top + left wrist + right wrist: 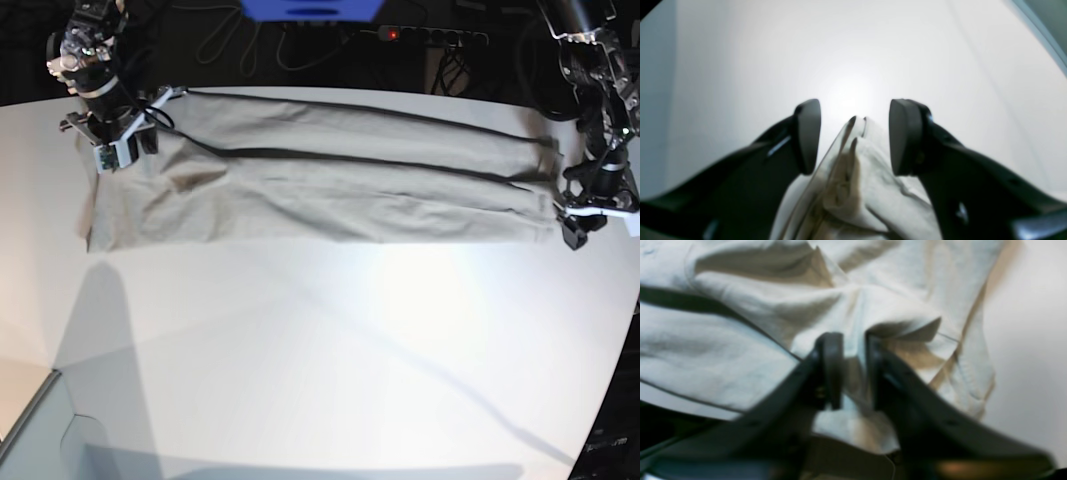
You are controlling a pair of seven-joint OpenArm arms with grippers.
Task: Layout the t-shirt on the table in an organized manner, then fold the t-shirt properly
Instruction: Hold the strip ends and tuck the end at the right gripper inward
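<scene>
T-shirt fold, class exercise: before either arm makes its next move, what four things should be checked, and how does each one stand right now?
1. Right gripper has cloth: not ok, its jaws are partly open around a ridge of the t-shirt.
2. Left gripper has cloth: not ok, jaws apart, with the shirt's edge lying between them unpinched.
3. Shirt laid out long: ok, it stretches across the far part of the table in a lengthwise band.
4. Shirt smooth: not ok, it is bunched and creased near the right gripper.
</scene>
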